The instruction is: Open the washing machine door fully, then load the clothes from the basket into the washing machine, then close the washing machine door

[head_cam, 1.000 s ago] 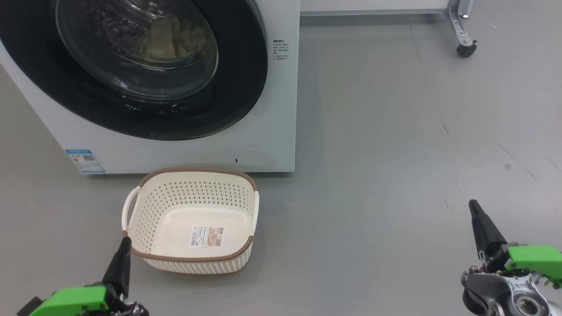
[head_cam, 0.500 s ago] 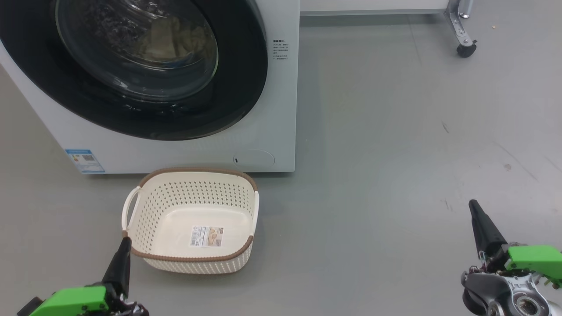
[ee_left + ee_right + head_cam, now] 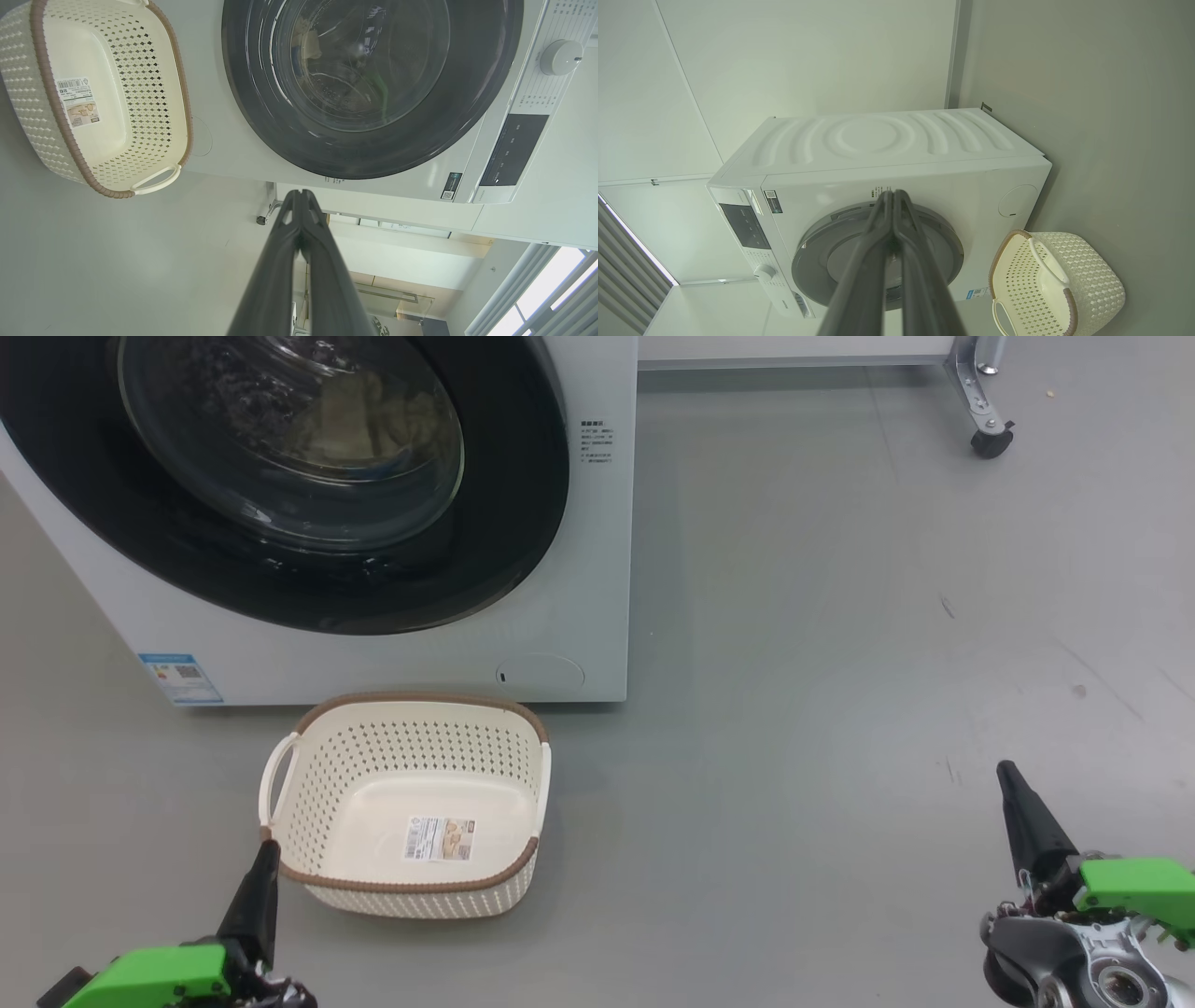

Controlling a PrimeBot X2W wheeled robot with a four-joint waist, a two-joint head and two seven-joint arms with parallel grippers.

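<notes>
The left tool (image 3: 267, 847) and right tool (image 3: 1006, 773) are pinched closed, empty. The cream perforated plastic basket (image 3: 411, 899) sits on the grey floor (image 3: 794, 663) before the white washing machine (image 3: 599, 579), its black-rimmed glass door (image 3: 509, 513) closed.

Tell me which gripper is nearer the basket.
Left. The left gripper points up right beside the basket at its near left corner. The right gripper is far off to the basket's right, over the floor.
</notes>
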